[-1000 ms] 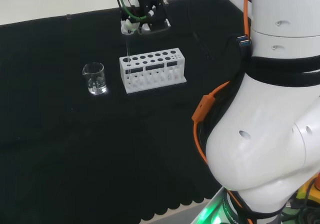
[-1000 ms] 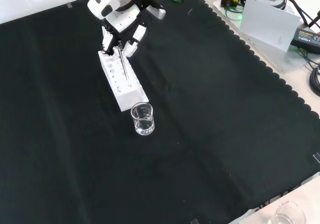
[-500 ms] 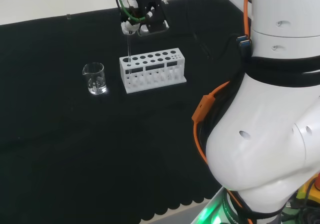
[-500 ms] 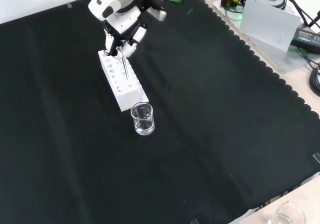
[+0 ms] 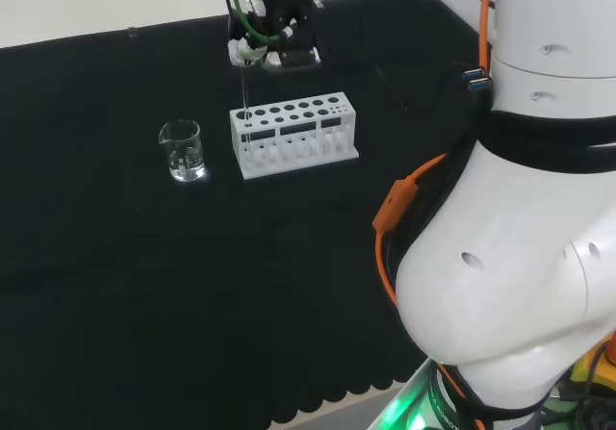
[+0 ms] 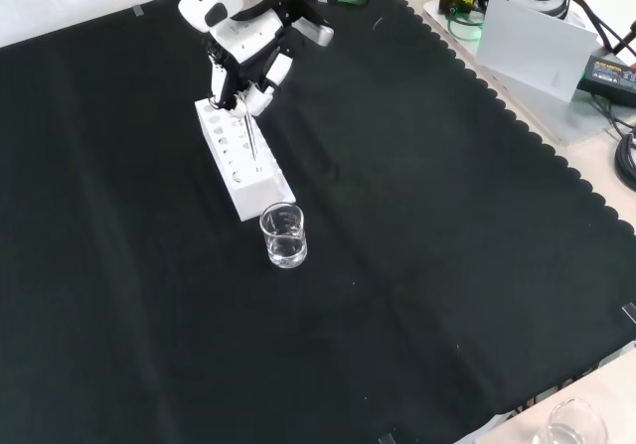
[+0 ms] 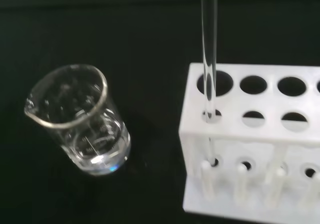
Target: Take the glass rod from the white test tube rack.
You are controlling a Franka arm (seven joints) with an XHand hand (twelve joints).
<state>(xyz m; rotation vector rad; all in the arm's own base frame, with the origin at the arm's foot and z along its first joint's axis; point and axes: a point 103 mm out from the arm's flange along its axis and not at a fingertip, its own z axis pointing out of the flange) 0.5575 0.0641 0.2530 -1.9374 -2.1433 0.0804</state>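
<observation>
Hand [image 6: 243, 62] above the end of the white test tube rack [image 5: 294, 134] nearest the beaker, fingers pinched on the top of the glass rod [image 7: 209, 43]. Rod hangs upright, lower part still down through the rack's corner hole. Rack stands on the black-clothed tabletop [image 6: 417, 245]. Clear glass beaker [image 5: 182, 150] just beside the rack's end, apart from it, upright.

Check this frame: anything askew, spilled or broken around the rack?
Nothing stands out. The white test tube rack stands square on the cloth, the glass rod runs straight through its end hole with the hand gripping its top, and the beaker stands upright beside the rack, nothing spilled.
</observation>
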